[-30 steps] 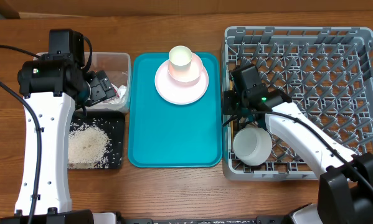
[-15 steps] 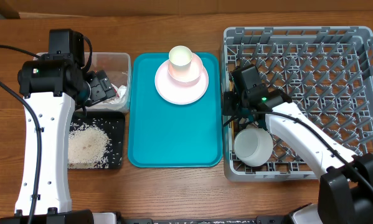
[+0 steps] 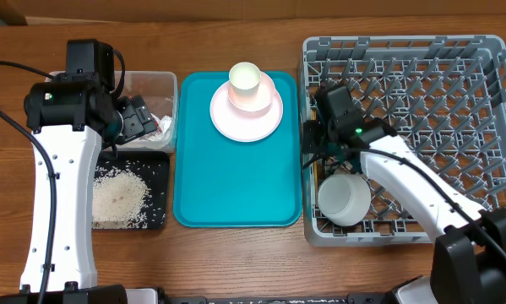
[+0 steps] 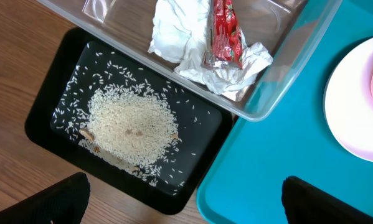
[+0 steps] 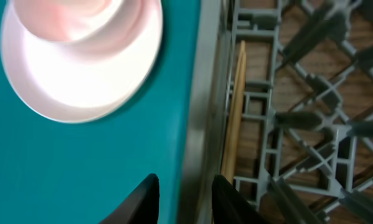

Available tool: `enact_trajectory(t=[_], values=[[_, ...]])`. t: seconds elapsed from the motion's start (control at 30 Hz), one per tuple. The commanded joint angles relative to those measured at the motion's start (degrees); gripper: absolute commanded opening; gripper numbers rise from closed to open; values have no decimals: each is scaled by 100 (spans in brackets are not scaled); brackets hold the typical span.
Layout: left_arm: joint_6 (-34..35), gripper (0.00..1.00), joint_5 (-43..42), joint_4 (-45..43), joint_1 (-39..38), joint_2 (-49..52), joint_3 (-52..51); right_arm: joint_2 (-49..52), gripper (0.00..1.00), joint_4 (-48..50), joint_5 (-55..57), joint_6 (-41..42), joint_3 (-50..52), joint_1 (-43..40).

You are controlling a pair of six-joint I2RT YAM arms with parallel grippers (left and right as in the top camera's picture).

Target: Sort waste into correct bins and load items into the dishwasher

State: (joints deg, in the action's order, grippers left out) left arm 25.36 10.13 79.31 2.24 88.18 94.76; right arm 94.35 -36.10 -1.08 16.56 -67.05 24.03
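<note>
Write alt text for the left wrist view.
A pile of white rice grains lies in a shallow black rectangular tray, beside a clear rectangular plastic tub holding crumpled white tissue and a red crinkled wrapper. A teal serving tray lies to the right; the open left gripper frames the bottom.

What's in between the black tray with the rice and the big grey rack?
The teal tray lies between the black tray and the grey rack; that part of it is bare. The overhead view shows it.
</note>
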Motion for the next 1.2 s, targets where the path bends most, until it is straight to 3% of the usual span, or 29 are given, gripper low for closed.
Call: enact_trajectory(t=[0.0,0.13,0.37,0.53,0.77,1.17], values=[[17,100,37,-7,-2,22,55,-15,30,-208,-385,-50,-833,68],[17,100,37,-7,-2,22,55,-13,29,61,-605,-50,-1023,330],[17,100,37,-7,-2,22,55,404,4,866,-50,-50,-1021,1036],[17,100,37,-7,-2,22,55,1143,4,1705,769,-52,-1021,1480],[17,100,37,-7,-2,22,55,2100,4,2660,879,-48,-1021,1554],[17,100,37,-7,-2,22,55,2496,4,2345,872,-7,-1019,1554]])
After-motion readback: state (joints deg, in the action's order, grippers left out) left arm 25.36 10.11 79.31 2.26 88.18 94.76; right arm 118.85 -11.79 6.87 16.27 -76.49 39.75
